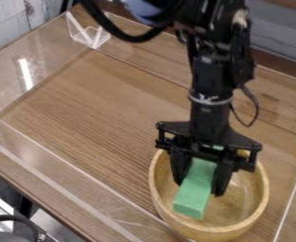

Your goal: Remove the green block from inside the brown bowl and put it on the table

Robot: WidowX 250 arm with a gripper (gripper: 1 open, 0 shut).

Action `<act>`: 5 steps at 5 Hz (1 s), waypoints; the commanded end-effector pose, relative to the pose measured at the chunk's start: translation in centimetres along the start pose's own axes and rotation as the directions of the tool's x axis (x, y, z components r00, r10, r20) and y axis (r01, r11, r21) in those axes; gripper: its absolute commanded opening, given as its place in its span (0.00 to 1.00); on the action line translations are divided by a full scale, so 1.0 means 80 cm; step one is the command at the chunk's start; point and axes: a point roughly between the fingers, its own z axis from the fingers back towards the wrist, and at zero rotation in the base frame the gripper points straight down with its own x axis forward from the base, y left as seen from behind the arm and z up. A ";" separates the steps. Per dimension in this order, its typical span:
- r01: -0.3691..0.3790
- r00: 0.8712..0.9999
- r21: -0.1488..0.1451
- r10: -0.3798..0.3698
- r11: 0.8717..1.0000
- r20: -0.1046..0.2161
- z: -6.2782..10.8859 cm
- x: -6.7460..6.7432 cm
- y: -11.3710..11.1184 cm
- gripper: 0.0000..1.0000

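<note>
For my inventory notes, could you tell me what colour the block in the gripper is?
Solid green block, seen in the camera view.

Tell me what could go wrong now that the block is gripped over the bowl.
The gripper holds the green block by its upper end only, so it may swing or slip back into the brown bowl. The block's low end could catch the rim on the way to the table.

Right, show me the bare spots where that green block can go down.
Bare table runs from the brown bowl back to the clear acrylic walls. It's crowded only at the bowl, where the gripper holds the green block.
</note>
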 end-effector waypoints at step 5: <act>-0.019 0.984 -0.011 0.020 1.000 0.177 0.175 0.044 0.141 0.00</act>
